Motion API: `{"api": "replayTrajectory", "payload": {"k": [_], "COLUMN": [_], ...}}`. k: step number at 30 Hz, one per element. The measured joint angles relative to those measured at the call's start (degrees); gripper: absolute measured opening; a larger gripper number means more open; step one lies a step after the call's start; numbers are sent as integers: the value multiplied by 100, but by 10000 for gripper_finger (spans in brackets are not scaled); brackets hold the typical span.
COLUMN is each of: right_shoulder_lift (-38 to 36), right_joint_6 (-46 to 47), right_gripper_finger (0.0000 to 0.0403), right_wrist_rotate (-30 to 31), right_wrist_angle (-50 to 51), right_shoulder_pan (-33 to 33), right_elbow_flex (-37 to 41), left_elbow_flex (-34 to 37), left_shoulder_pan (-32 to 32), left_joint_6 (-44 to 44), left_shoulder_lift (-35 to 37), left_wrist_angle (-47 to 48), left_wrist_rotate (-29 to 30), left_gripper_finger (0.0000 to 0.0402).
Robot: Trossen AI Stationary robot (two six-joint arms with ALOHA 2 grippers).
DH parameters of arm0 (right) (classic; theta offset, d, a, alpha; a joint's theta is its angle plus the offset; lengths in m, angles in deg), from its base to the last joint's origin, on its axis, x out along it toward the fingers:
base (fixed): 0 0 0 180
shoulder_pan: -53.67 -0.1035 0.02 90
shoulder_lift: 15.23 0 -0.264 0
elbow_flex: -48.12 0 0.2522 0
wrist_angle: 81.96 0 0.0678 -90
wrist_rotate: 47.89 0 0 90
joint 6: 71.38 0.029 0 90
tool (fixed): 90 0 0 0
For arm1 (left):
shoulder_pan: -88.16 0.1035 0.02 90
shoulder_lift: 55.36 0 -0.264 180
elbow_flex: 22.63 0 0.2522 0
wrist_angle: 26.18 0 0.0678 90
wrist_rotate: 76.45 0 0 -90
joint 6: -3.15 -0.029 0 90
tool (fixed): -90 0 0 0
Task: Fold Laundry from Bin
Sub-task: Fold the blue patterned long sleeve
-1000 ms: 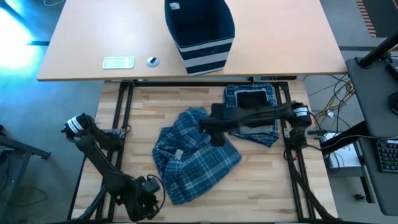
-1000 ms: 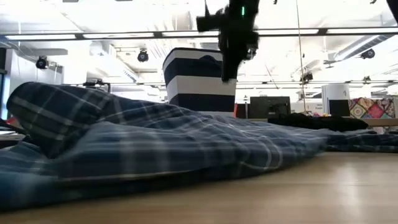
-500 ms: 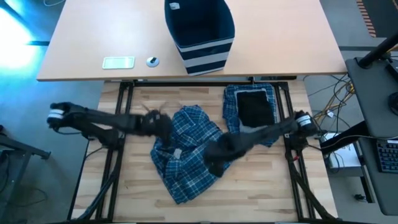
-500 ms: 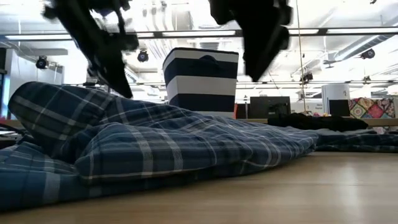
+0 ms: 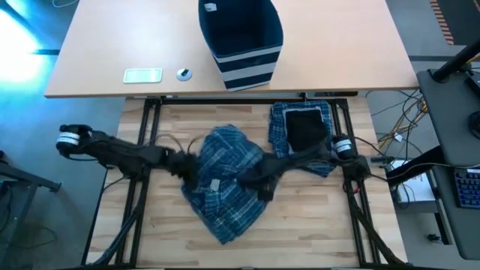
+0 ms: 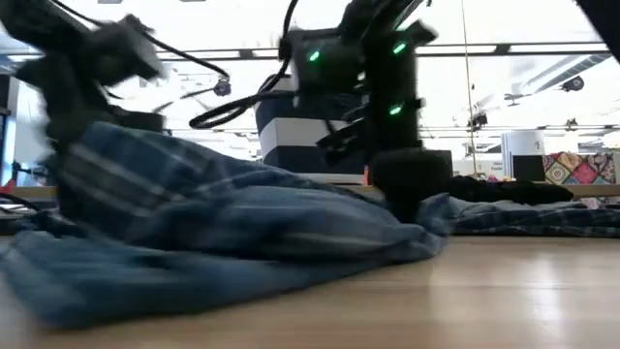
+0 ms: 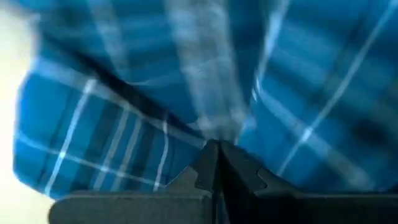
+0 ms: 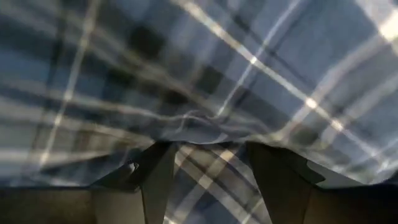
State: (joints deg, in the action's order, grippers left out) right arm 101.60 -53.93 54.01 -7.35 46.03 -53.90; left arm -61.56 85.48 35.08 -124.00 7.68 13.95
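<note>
Left pincer (image 6: 92, 58) smeared by motion blur in the low view; plaid garment (image 6: 223, 218) likewise soft; bin (image 6: 291, 131) partly hidden behind the right arm; small objects (image 5: 142, 75) on far table unidentifiable.

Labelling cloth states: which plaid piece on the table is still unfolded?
The crumpled plaid garment mid-table, between both end effectors. The other plaid piece, nearer the bin, lies flat and squared with a black piece on top.
</note>
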Motion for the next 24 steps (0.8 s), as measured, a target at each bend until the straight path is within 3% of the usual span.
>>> {"api": "replayTrajectory", "payload": {"k": [5, 9, 13, 17, 19, 24], "right_shoulder_lift": [304, 339, 30, -505, -789, -1138], "right_joint_6": [-1533, -2332, -2486, -2237, -1878, -786], "right_gripper_finger": [201, 201, 201, 201, 201, 201], "right_wrist_rotate": [535, 724, 609, -377, -794, -822], "right_wrist_angle": [-378, -549, -155, 24, -5, -120], "right_shoulder_pan": [980, 1612, 1926, 1761, 1523, 498], "right_elbow_flex": [-500, -1109, -1622, -1734, -1607, -1241], "left_elbow_flex": [-130, -717, -1668, -2244, -2195, -1135], "left_shoulder_pan": [-2027, -3349, -3833, -4248, -4411, -4478], "left_joint_6": [2137, 3626, 4461, 4938, 4991, 4568], "left_shoulder_lift": [326, 409, 410, 396, 398, 379], "left_wrist_angle": [626, 911, 2617, 4229, 4359, 3336], "left_wrist_rotate": [182, 969, 1633, 1865, 1856, 1809], "left_gripper_finger": [0, 0, 0, 8, 21, 69]}}
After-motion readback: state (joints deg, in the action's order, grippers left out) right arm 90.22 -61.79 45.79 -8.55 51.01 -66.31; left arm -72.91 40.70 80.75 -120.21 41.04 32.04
